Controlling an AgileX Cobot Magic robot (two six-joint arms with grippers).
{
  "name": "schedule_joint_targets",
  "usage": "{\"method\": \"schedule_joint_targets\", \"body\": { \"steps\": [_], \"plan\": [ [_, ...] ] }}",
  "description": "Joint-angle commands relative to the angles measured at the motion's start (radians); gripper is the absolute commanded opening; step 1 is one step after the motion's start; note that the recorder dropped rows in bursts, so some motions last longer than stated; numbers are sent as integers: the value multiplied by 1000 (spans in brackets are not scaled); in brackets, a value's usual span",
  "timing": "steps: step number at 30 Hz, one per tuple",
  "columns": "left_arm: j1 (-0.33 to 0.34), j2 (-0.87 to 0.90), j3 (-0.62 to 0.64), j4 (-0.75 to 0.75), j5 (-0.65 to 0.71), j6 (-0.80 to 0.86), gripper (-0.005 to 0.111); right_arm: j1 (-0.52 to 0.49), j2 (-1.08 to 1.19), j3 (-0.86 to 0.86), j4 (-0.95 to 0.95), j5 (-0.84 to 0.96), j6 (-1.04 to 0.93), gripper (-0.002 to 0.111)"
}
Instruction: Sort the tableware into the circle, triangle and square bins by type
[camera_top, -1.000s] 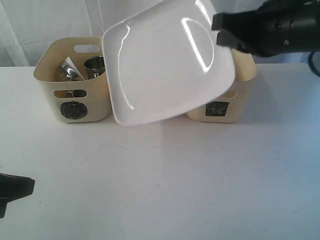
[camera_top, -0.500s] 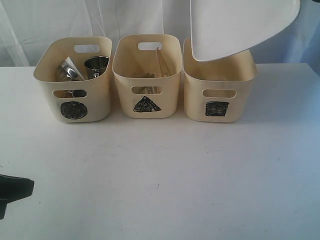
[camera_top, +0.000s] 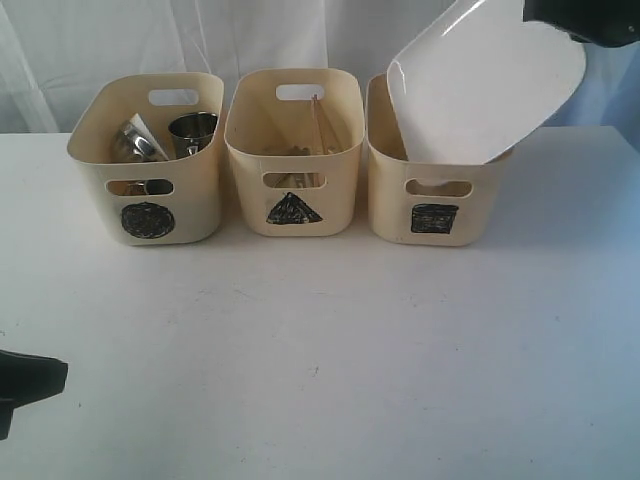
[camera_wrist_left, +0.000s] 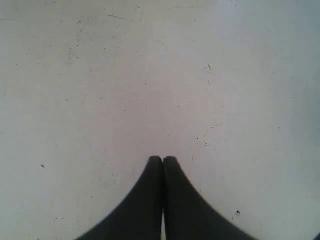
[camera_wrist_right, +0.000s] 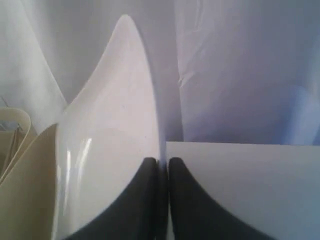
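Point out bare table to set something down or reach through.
Free: the broad table in front of the circle bin, triangle bin and square bin, past the left gripper; plus strips outside the end bins. Crowded: the bins stand nearly touching, and the plate, pinched by the right gripper, tilts out of the square bin.

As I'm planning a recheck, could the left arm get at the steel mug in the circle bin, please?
Probably yes: nothing stands between the left tool and the circle bin, whose top is open, and the steel mug stands uncovered. The tool is shut.
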Motion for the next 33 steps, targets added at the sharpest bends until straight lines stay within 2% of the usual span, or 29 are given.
{"method": "schedule_joint_targets", "body": {
  "steps": [1,4,6,8,9,11,13,14,18,27,33],
  "plan": [
    [0,0,8,-8,18,-8,0,-5,-13,-14,12,-8,-20,29],
    [0,0,8,-6,16,-6,0,-5,-13,-16,16,-6,-20,52],
    [0,0,8,-3,12,-6,0,-5,-19,-26,16,13,-20,60],
    [0,0,8,1,2,-6,0,-5,-31,-42,18,22,-20,56],
    [0,0,8,2,-5,-6,0,-3,-43,-48,18,28,-20,49],
    [0,0,8,5,-16,-8,0,-3,-79,-54,16,50,-20,32],
    [0,0,8,5,-27,-8,0,-3,-131,-54,16,124,-20,6],
    [0,0,8,5,-32,-8,0,-3,-151,-54,16,167,-16,0],
    [0,0,8,5,-83,-6,0,12,-262,-15,26,392,-92,0],
    [0,-21,8,-46,-278,40,0,107,-630,433,72,372,-126,0],
    [0,-21,8,-46,-442,42,0,108,-755,587,62,580,-46,0]
  ]
}}
